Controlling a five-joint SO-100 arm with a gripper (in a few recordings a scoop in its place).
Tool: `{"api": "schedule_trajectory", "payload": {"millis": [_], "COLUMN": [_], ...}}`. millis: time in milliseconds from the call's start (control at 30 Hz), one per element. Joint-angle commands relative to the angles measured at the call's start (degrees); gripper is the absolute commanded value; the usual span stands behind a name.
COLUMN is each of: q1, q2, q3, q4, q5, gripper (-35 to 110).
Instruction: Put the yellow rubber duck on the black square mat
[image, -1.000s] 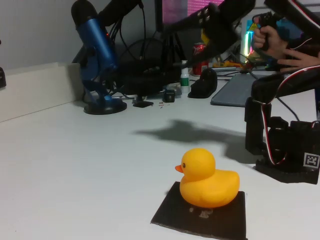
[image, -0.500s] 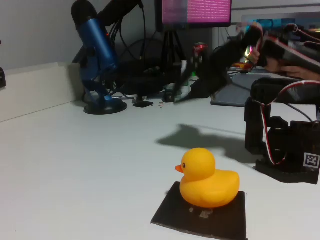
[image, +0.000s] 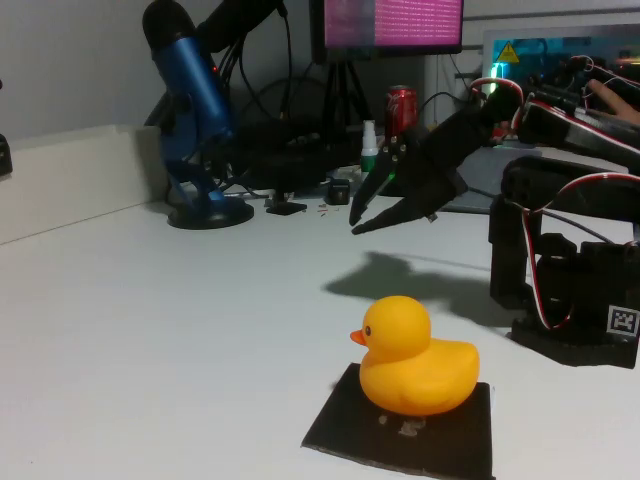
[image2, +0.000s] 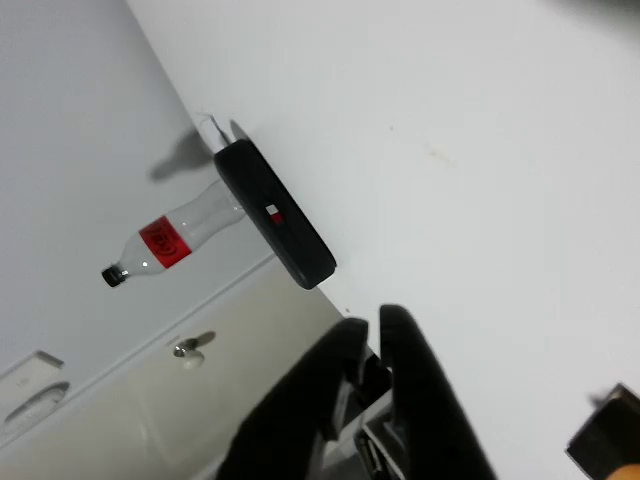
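Note:
The yellow rubber duck (image: 415, 358) sits upright on the black square mat (image: 455, 447) near the front of the table, beak pointing left in the fixed view. My gripper (image: 355, 218) hangs in the air behind and above the duck, well apart from it. Its black fingers point left and down, closed with nothing between them. In the wrist view the gripper (image2: 372, 328) is closed over bare white table. A corner of the mat (image2: 603, 432) and a sliver of the duck (image2: 624, 471) show at the bottom right.
A blue microphone (image: 195, 110) on a round stand is at the back left. Cables, a red can (image: 401, 103) and small bottles crowd the back. The arm's base (image: 570, 290) stands at the right. A flat black device (image2: 275, 226) and a red-labelled bottle (image2: 160, 243) lie by the table's edge.
The arm has swung down from high at the back, and the gripper now hovers lower, behind the duck. Duck and mat have not moved.

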Motion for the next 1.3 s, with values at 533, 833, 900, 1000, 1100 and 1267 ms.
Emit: {"api": "schedule_trajectory", "payload": {"millis": [533,833,900,1000,1100,1267], "q1": [0.4,0.4,0.4,0.4,0.4,0.4], "q2": [0.3,0.3,0.3,0.3,0.3,0.3], "q3": [3.0,3.0,3.0,3.1,3.1,3.1], "q4": [-0.2,-0.2,-0.2,-0.2,-0.2,-0.2], "q5": [-0.8,-0.4,-0.6,-0.7,-0.7,-0.7], "gripper": [1,1,1,1,1,1]}}
